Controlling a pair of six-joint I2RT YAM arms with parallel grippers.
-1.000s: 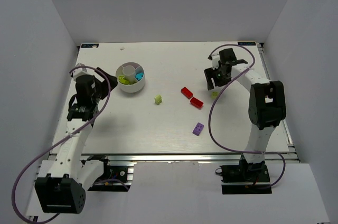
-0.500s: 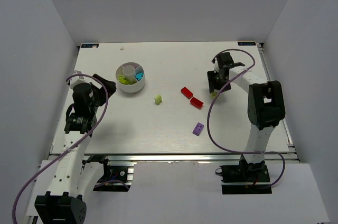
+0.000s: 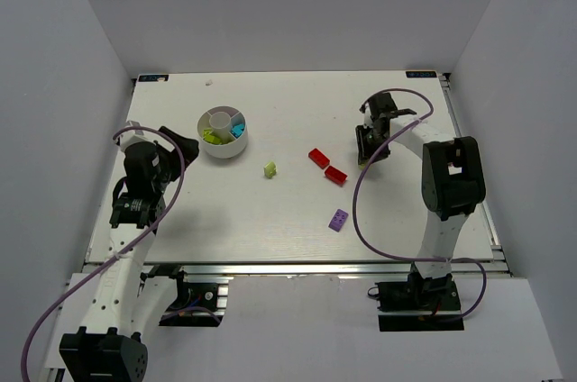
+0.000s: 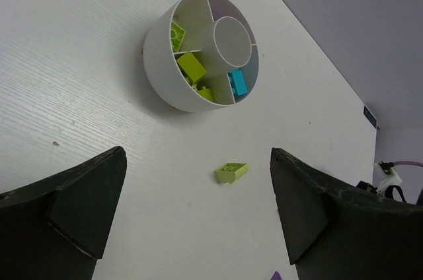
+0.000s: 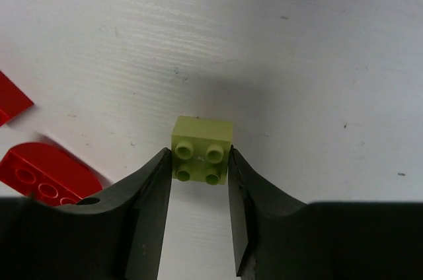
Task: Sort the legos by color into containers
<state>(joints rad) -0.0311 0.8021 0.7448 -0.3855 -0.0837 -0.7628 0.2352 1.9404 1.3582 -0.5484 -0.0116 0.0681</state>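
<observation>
My right gripper (image 5: 198, 181) is shut on a lime-green lego (image 5: 201, 150) that rests on the white table, one finger against each side. In the top view this gripper (image 3: 365, 153) is at the right of the table and hides that lego. The round white dish (image 3: 223, 145) stands at the back left, with lime-green legos (image 4: 192, 66) and a cyan lego (image 4: 238, 83) in separate compartments. My left gripper (image 4: 198, 207) is open and empty, near the dish's left side (image 3: 180, 143). A loose lime-green lego (image 3: 270, 168) lies right of the dish.
Two red legos (image 3: 318, 157) (image 3: 335, 175) lie just left of my right gripper, and they also show in the right wrist view (image 5: 46, 174). A purple lego (image 3: 338, 220) lies nearer the front. Grey walls stand on three sides of the table.
My right gripper has come down around the lime-green lego and shut on it. My left arm pulled back towards the front a second ago and has stayed still since.
</observation>
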